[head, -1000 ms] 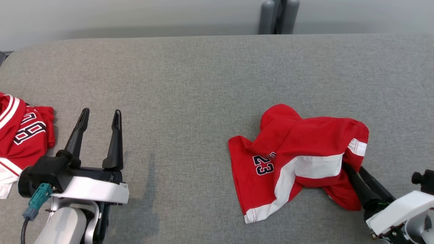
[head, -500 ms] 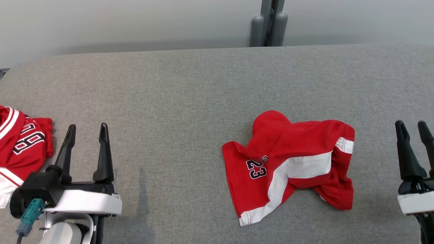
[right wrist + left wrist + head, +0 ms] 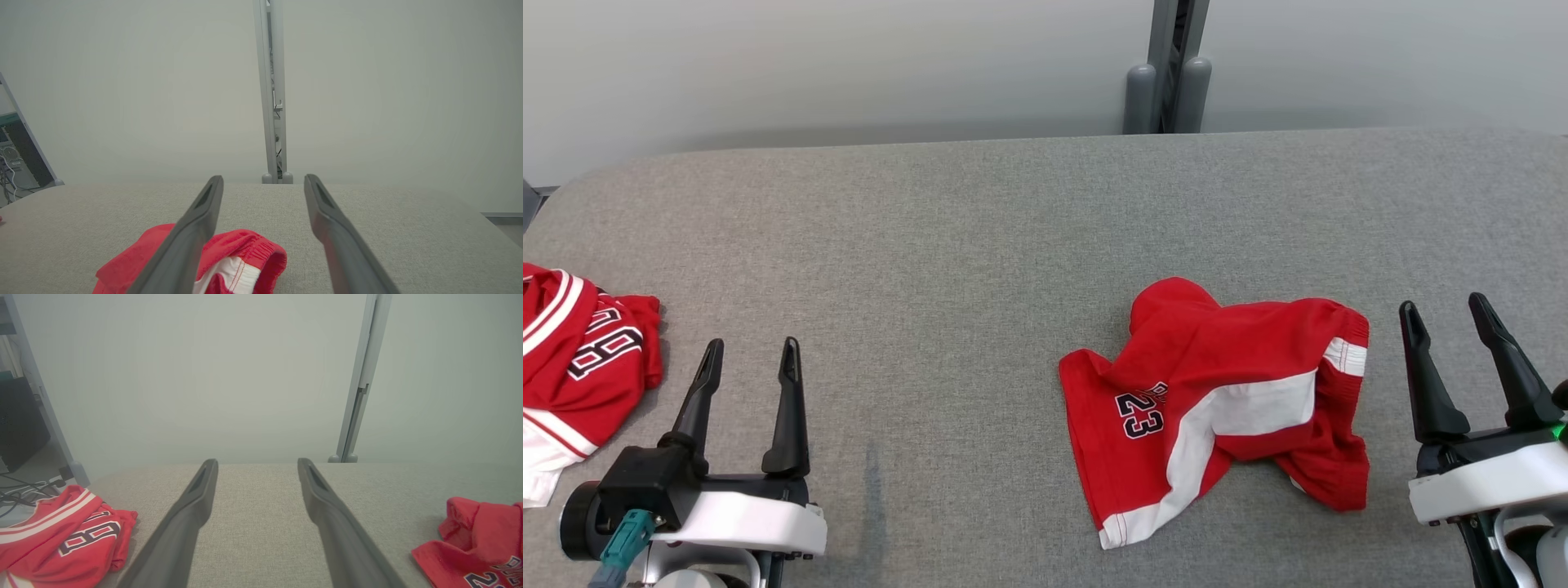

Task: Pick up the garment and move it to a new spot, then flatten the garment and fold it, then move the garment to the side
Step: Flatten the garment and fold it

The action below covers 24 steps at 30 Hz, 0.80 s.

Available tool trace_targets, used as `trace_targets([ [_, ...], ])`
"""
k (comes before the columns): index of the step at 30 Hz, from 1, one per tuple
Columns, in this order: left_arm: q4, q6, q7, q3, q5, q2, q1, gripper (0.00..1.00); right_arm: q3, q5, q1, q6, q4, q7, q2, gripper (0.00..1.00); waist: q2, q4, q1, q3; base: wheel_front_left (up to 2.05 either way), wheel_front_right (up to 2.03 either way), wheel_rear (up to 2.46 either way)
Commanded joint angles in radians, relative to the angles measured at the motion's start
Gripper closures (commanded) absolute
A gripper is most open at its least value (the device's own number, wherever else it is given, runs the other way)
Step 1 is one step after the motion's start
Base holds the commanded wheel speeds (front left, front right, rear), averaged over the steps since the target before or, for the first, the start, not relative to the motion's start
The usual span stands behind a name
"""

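Note:
A crumpled pair of red shorts (image 3: 1217,400) with white side panels and the number 23 lies right of centre on the grey padded table (image 3: 980,229). These shorts (image 3: 480,547) also show at the right edge of the left wrist view, and as shorts (image 3: 229,261) low in the right wrist view, partly behind a finger. My right gripper (image 3: 1446,312) stands open just right of them, apart from the cloth, with nothing between its fingers. My left gripper (image 3: 752,351) is open at the lower left, far from the shorts, holding nothing.
A second red garment (image 3: 572,367) with white stripes and dark numbers lies bunched at the table's left edge, seen too as a garment (image 3: 61,539) in the left wrist view. A grey post (image 3: 1168,82) rises behind the table's far edge.
My right gripper has let go of the shorts' right side, drawn back to the right and opened. The shorts lie settled on the table. The head camera has tilted, shifting the scene down.

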Motion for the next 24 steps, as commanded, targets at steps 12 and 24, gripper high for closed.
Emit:
trace_targets([
  [12,-0.005,0.005,0.010,-0.016,0.003,0.008,-0.014,0.00,-0.024,-0.038,0.024,0.000,-0.023,0.028,0.023,0.00,0.0000,0.012,0.0000,-0.003,0.00,0.00,0.00],
  [24,0.047,-0.123,0.166,-0.217,-0.013,-0.048,-0.072,0.00,-0.006,-0.042,0.000,0.000,-0.019,0.059,0.010,0.00,0.0000,0.004,0.0000,0.041,0.00,0.00,0.00],
])
